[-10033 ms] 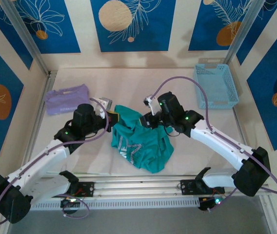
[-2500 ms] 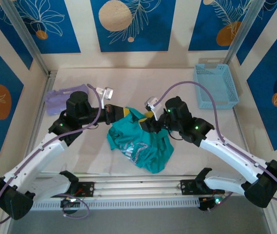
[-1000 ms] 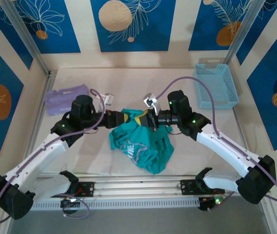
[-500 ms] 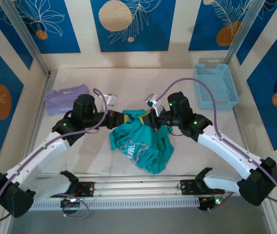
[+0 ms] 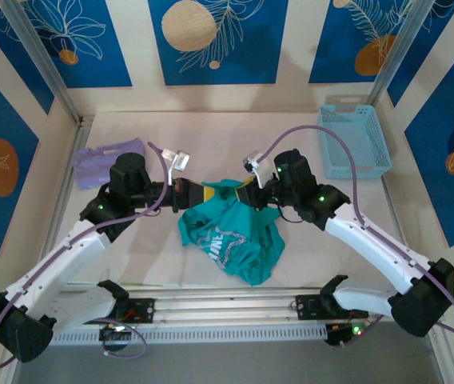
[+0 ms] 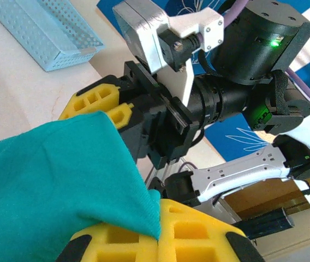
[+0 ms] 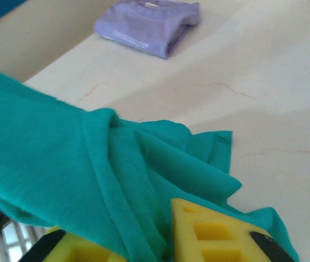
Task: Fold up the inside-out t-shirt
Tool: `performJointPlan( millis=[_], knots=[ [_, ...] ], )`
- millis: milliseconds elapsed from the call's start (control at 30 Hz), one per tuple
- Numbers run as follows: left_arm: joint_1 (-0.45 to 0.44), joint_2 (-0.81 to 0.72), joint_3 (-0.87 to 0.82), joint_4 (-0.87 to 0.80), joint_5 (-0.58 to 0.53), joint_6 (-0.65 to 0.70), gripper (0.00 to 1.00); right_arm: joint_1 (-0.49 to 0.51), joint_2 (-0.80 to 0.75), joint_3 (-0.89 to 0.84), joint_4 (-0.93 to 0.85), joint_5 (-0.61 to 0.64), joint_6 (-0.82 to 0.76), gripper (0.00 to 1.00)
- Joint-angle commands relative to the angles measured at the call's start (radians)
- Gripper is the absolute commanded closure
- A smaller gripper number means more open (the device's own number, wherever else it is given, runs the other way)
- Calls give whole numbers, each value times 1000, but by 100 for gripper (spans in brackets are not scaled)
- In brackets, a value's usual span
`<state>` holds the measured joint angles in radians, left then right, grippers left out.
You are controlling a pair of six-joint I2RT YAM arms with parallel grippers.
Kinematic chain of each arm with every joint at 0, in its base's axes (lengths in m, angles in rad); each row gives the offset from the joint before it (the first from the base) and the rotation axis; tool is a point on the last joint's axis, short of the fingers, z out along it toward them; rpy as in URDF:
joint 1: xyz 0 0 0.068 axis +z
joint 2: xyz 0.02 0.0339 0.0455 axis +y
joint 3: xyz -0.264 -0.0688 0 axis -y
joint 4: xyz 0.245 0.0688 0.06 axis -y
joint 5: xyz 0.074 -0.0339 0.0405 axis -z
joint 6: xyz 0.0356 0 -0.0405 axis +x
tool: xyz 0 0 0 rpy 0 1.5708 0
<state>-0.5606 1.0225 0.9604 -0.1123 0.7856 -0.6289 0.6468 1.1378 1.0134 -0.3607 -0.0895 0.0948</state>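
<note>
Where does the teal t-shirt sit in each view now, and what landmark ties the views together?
Top external: t-shirt in the middle of the picture.
Left wrist: t-shirt across the lower left.
Right wrist: t-shirt across the left and lower middle.
Landmarks: blue basket links top and left wrist; lavender garment links top and right wrist.

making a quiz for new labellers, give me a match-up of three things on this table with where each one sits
Things:
1. t-shirt
2. lavender garment
3. blue basket

Places:
a. far left of the table, folded
b. far right of the table
c. mid-table, gripped by the left pincer and the right pincer

Pairs: 1-c, 2-a, 3-b
</note>
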Motion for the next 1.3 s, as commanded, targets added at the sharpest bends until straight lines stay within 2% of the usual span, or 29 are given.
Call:
performJointPlan(
  millis=[0,33,100,167,233,433,533,767,933,1267],
  knots=[
    [9,-7,23,26,38,18,100,-4,-53,-26,18,-160,-35,71],
    [9,-5,24,25,34,12,100,-2,-60,-27,22,-156,-33,68],
    [8,-3,26,25,15,-1,100,19,-76,-30,14,-63,-45,64],
    [9,0,26,25,0,-11,100,58,-105,-46,19,53,-72,63],
    [9,4,28,21,-7,-14,100,96,-146,-73,47,110,-89,63],
    [9,7,21,14,-16,-16,100,205,-217,-146,171,71,-131,81],
    [9,4,21,15,-17,-16,100,229,-193,-146,205,23,-139,84],
    [9,-1,21,8,-20,-14,100,258,-112,-115,246,52,-137,85],
    [9,-6,17,7,-17,-14,100,252,-43,-76,238,145,-106,82],
    [9,-3,10,10,-17,-11,100,232,-45,-87,279,103,-82,75]
  ],
)
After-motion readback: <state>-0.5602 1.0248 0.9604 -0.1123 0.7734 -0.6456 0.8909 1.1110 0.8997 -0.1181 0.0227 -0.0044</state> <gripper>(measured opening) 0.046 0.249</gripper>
